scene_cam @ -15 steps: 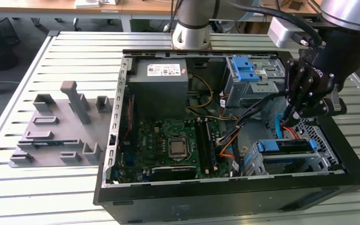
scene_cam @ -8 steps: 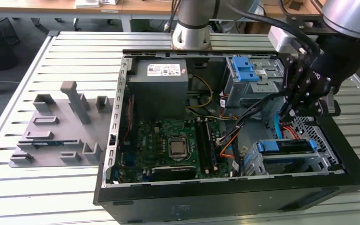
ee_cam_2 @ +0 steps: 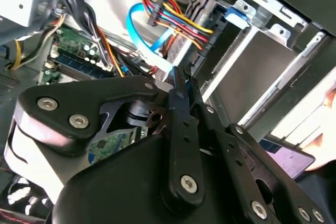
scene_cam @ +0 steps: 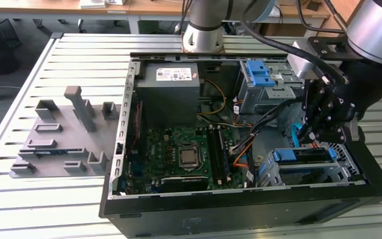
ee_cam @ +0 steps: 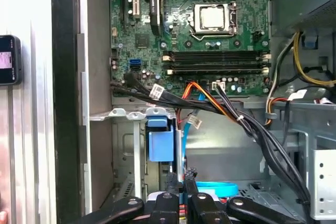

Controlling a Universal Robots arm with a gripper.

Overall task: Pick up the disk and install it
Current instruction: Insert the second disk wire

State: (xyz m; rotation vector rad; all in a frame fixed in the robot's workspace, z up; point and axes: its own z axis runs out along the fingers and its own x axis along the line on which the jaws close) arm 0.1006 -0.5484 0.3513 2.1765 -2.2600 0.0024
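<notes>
The black 2-fingered gripper (scene_cam: 312, 143) hangs inside the open black tower computer case (scene_cam: 244, 209), just beside the green motherboard (scene_cam: 177, 154), on the exterior view's right of it. In both wrist views its slim fingers (ee_cam: 176, 179) are nearly together at the tips, with the light blue data cable between them.

The disk (scene_cam: 304, 156), a flat drive in a blue plastic carrier frame, sits in the silver metal drive cage (scene_cam: 347, 167) at the case corner, also on the exterior view's right of the motherboard. The gripper's tips are beside the disk's blue frame; I cannot tell whether they touch it. In the first wrist view the frame's blue end tab (ee_cam: 160, 140) stands in the cage just beside the gripper (ee_cam: 184, 174).

A light blue flat data cable (ee_cam_2: 144, 38) and a bundle of red, yellow and black wires (ee_cam_2: 173, 19) run between the motherboard and the cage, close to the gripper (ee_cam_2: 181, 77).

The large grey metal box with a white sticker (scene_cam: 171, 87) sits just behind the motherboard, towards the arm's base.
</notes>
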